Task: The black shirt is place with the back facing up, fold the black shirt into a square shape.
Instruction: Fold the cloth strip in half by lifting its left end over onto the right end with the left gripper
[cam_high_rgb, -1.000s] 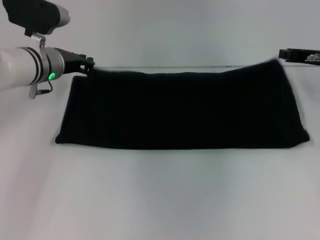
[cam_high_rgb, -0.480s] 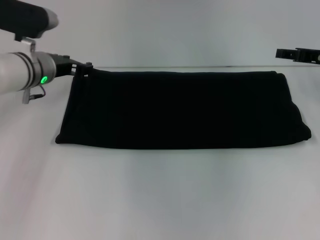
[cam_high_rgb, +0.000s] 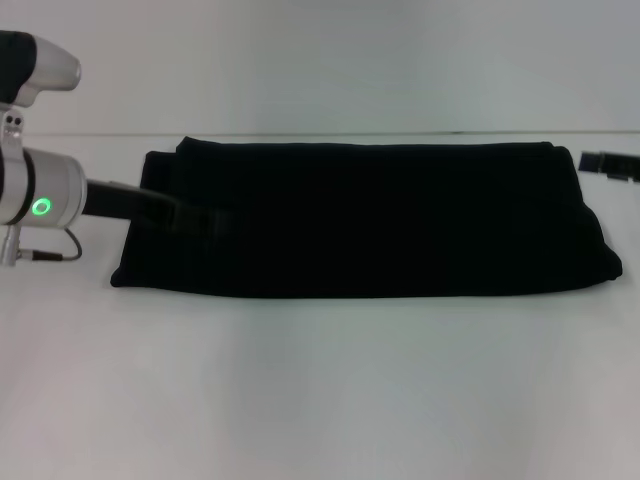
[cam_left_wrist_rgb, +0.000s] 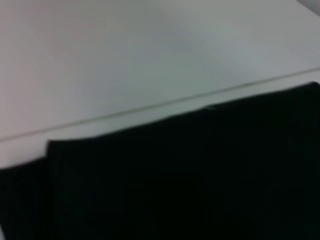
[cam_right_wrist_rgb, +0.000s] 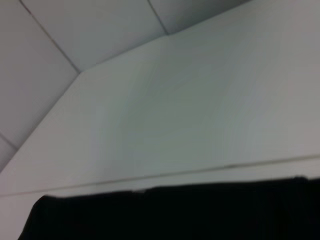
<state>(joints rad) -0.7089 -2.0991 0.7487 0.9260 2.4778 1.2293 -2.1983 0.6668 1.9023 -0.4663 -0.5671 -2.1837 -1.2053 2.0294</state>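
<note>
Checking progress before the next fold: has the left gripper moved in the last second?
Yes. The left gripper has come down from the shirt's far left corner toward the robot, now over its left end.

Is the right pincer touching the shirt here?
Apart. The head view shows the right pincer off the shirt's far right corner, with pale table between them.

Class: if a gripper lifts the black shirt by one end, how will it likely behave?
The black shirt would probably droop, not hold shape: it lies flat with soft, rounded edges. Its stacked layers may slip apart when lifted, since nothing visible pins them. It is unlikely to roll or tip on the table.
</note>
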